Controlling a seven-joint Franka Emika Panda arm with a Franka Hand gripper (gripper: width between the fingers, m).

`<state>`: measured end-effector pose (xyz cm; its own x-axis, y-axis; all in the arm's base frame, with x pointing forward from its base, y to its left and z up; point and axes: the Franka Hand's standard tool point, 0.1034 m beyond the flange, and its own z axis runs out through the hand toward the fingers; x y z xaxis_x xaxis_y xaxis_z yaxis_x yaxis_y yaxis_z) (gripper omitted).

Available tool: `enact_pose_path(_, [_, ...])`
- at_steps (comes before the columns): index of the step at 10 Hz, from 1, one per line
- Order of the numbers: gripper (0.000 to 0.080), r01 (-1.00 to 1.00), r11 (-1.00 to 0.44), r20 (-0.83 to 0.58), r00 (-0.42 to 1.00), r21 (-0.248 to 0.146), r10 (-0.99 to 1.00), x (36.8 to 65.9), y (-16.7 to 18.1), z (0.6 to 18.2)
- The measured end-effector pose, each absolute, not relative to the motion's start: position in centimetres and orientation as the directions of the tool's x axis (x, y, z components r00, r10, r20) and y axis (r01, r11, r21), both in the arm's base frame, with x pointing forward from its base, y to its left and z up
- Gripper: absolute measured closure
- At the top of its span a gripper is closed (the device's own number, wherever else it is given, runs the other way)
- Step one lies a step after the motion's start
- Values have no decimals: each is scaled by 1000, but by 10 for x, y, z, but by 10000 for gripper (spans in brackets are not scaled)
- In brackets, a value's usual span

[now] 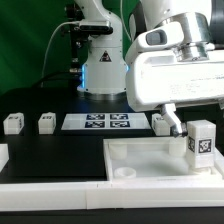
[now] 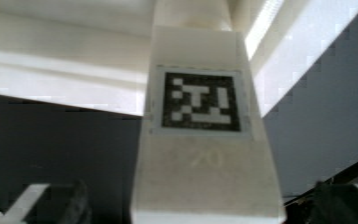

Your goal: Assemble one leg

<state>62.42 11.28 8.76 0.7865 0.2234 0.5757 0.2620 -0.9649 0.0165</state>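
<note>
The leg [image 1: 200, 140], a small white block with a black-and-white tag, stands upright at the right end of the large white tray [image 1: 150, 158]. In the wrist view the leg [image 2: 201, 100] fills the middle, tag facing the camera. My gripper [image 1: 188, 122] hangs over it, jaws open. The dark fingers [image 2: 51, 205] sit on either side of the leg with a gap on each side. The leg's base sits in a tray socket.
Three more small tagged legs lie in a row on the black table: two at the exterior view's left [image 1: 13, 122] [image 1: 46, 122] and one by my gripper [image 1: 162, 122]. The marker board [image 1: 97, 122] lies between them. A white robot base [image 1: 100, 70] stands behind.
</note>
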Motion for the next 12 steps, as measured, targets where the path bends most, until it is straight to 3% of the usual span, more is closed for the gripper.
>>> enact_pose_path(7, [151, 265, -964, 562, 795, 20, 230, 627, 107, 98])
enact_pose_path(9, [151, 278, -961, 489, 838, 1, 243, 623, 112, 94])
enact_pose_path(12, [151, 294, -953, 219, 936, -65, 274, 616, 119, 94])
